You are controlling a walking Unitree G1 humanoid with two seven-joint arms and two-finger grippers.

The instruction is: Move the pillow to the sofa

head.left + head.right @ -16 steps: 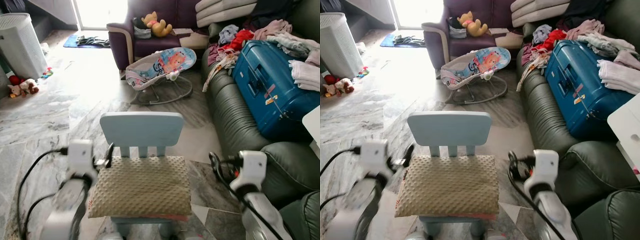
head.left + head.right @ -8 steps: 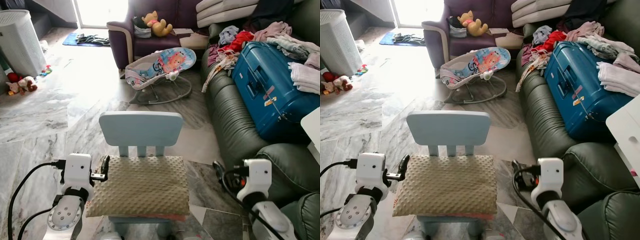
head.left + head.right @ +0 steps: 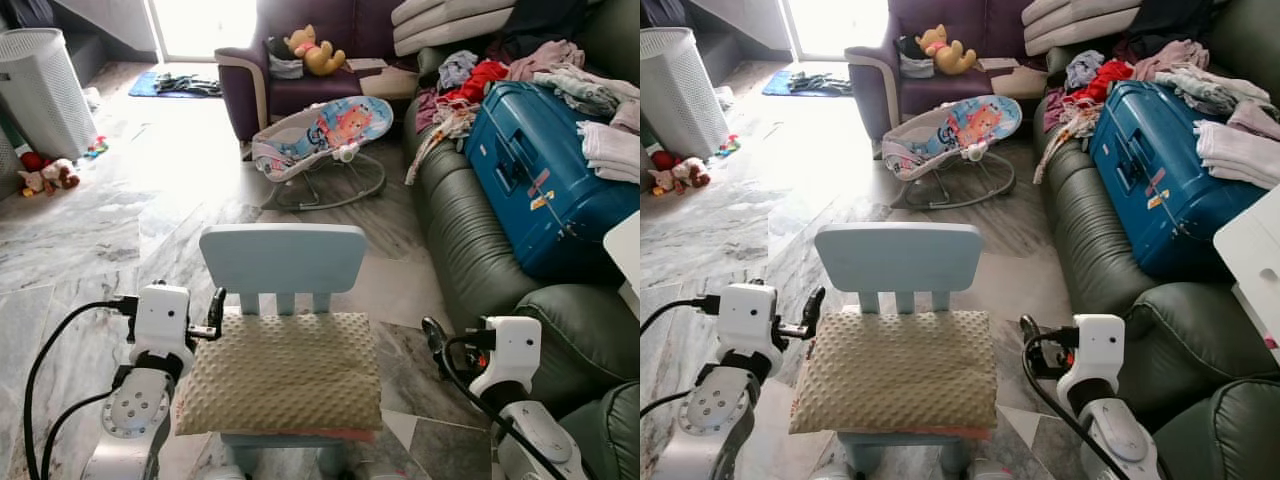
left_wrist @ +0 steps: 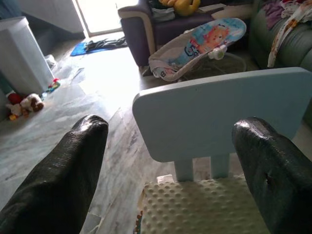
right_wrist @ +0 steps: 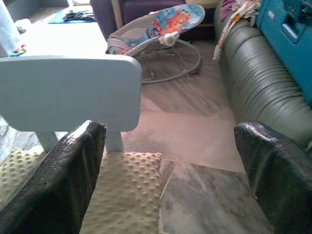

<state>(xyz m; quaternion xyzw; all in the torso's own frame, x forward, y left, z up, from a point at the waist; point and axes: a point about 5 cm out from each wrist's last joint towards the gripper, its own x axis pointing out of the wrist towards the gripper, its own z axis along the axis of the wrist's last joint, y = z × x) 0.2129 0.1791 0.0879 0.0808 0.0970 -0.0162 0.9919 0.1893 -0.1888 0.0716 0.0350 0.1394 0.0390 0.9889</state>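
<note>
Beige and dotted, the pillow [image 3: 282,372] lay on the seat of a small light-blue chair [image 3: 283,258]. The left gripper [image 4: 170,161] waited just beside the pillow's left edge, its jaws spread wide. The right gripper [image 5: 170,165] stood on the other side, jaws spread too. Farther off, the green sofa [image 3: 470,235] carried a blue suitcase [image 3: 540,170] and clothes [image 3: 470,80].

We see a pale blue chair [image 3: 283,262] on marble floor [image 3: 90,240], dotted beige pillow [image 3: 282,372] lying flat across its seat
</note>
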